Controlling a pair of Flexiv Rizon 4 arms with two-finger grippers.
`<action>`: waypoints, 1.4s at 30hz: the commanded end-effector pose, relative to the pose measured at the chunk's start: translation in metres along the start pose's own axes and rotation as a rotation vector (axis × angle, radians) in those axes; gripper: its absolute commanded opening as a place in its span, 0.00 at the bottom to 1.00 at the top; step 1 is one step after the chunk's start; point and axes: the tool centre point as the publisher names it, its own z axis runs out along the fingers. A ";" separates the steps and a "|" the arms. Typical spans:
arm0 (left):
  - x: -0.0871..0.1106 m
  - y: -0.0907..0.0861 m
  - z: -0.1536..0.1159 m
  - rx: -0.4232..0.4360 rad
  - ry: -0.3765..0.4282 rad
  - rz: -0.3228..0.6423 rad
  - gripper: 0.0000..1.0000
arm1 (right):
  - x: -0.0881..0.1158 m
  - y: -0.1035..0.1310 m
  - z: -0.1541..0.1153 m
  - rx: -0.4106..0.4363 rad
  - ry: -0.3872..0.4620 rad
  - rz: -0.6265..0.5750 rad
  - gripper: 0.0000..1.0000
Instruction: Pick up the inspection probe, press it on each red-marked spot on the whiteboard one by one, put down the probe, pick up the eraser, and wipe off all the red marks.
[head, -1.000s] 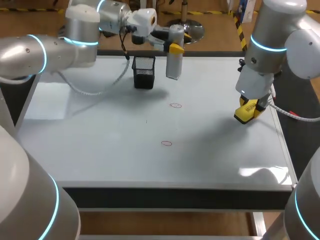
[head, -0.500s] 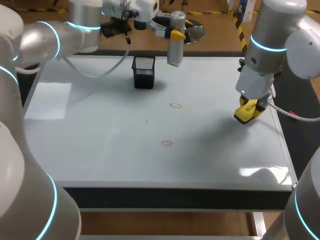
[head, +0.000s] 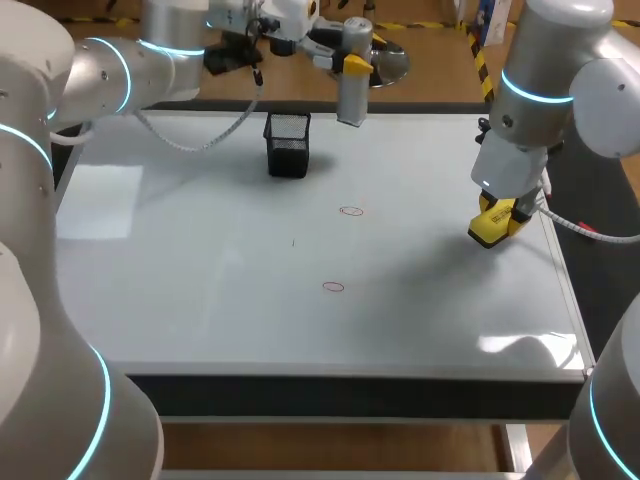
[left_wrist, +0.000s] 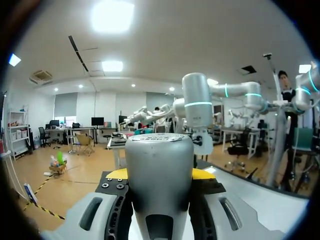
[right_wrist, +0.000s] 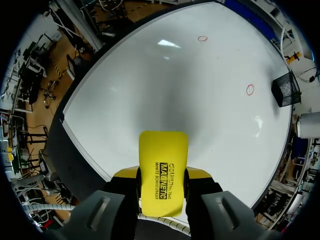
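A silver cylindrical inspection probe (head: 352, 85) hangs upright above the whiteboard's (head: 200, 270) far edge, right of the basket. My left gripper (head: 345, 62) is shut on it. In the left wrist view the probe (left_wrist: 159, 165) fills the gap between the yellow-tipped fingers (left_wrist: 204, 173). Two small red rings are drawn on the board, one (head: 351, 211) near the middle and one (head: 333, 287) closer to the front. My right gripper (head: 497, 215) holds a yellow eraser (head: 492, 228) just above the board's right side. The eraser (right_wrist: 162, 170) sits between its fingers, and both rings (right_wrist: 202, 38) (right_wrist: 250, 89) show ahead of it.
A black mesh basket (head: 287, 143) stands on the board at the far middle, left of the probe; it also shows in the right wrist view (right_wrist: 284, 88). The board's right edge (head: 565, 270) runs close beside the right gripper.
My left arm has lifted the probe and carried it away from the basket's side toward the far edge. The right arm and eraser have not moved.
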 end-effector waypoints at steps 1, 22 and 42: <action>-0.010 0.005 -0.001 0.009 0.331 -0.002 0.00 | 0.000 -0.001 -0.001 0.002 0.003 -0.002 0.00; -0.010 0.005 -0.001 0.010 0.332 0.000 0.00 | -0.018 0.018 -0.005 0.045 0.028 -0.088 0.00; -0.010 0.005 -0.001 0.010 0.332 0.000 0.00 | -0.120 0.126 0.015 0.094 0.093 -0.546 0.00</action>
